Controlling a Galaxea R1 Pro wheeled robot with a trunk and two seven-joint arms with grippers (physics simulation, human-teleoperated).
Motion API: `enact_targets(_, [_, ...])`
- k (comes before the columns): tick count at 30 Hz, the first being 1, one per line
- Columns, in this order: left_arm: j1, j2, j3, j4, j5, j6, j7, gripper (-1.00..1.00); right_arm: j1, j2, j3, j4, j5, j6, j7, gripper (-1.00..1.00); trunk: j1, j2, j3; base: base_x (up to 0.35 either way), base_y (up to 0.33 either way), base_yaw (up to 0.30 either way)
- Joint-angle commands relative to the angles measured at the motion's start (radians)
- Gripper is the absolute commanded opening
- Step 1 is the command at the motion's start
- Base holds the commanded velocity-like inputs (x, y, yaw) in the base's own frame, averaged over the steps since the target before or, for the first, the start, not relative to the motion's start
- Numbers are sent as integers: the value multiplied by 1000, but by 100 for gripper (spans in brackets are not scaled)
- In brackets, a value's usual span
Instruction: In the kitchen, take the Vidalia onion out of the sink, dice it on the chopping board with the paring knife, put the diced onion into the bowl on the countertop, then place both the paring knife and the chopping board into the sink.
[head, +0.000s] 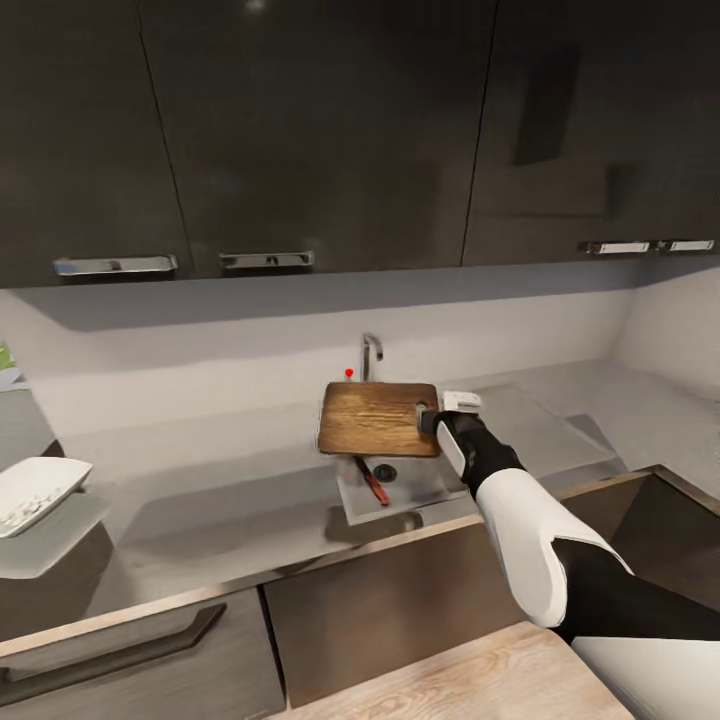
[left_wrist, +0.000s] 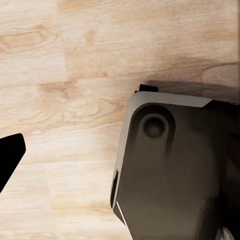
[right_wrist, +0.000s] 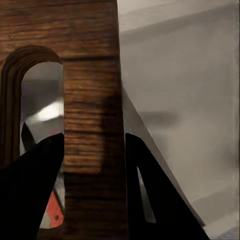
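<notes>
Holding the board (head: 378, 418) by its slotted end above the sink (head: 352, 497), the right gripper (right_wrist: 95, 150) has its fingers clamped across the wood. Knife (head: 374, 482) already lies in the sink. Judged final step: lower, release. Left fingers: cannot tell.

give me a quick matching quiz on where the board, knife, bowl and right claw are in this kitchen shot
Things:
1. chopping board
2. paring knife
3. bowl
4. right claw

Places or states:
A. lying down in the sink basin
B. on the countertop, far left
C. held over the sink
D. clamped on the board's slotted end

Pairs: 1-C, 2-A, 3-B, 4-D
</notes>
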Motion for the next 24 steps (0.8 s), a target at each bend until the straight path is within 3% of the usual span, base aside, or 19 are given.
enact_targets(1, [-2,0,-8,4,6,-6,0,100,-1,1,-7,6,-4,4,-22,-100,1,-3,-2,0,-97,0])
enact_targets(3, [-2,0,-8,4,5,-6,0,100,-2,1,-8,36,-74,-8,-100,-100,1,-3,-2,0,-41,0])
enact_targets(5, [-2,0,-8,4,5,-6,0,100,-2,1,-7,53,-259,-85,-253,-100,1,-3,-2,0,-12,0])
enact_targets(6, [-2,0,-8,4,6,-5,0,100,-2,1,-7,54,-295,-101,-284,-100,1,-3,-2,0,-7,0])
enact_targets(8, [-2,0,-9,4,5,-5,0,100,-2,1,-5,58,-472,-191,-451,-100,1,-3,-2,0,-3,0])
enact_targets(9, [-2,0,-9,4,5,-5,0,100,-2,1,-4,58,-508,-213,-487,-100,1,-3,-2,0,-1,0])
enact_targets(11, [-2,0,-9,4,5,-5,-1,100,-3,1,-3,59,-560,-244,-537,-100,1,-3,-2,0,0,0])
enact_targets(15, [-2,0,-9,4,5,-5,-1,100,-3,1,-3,61,-589,-259,-622,-100,1,-3,-2,0,0,0])
enact_targets(19, [-2,-1,-9,4,5,-4,-1,100,-3,1,0,60,-744,-282,-703,-100,1,-3,-2,0,0,0])
enact_targets(24, [-2,-3,-9,4,4,-4,-1,100,-4,1,7,61,-784,-282,-703,-100,1,-3,-2,0,0,0])
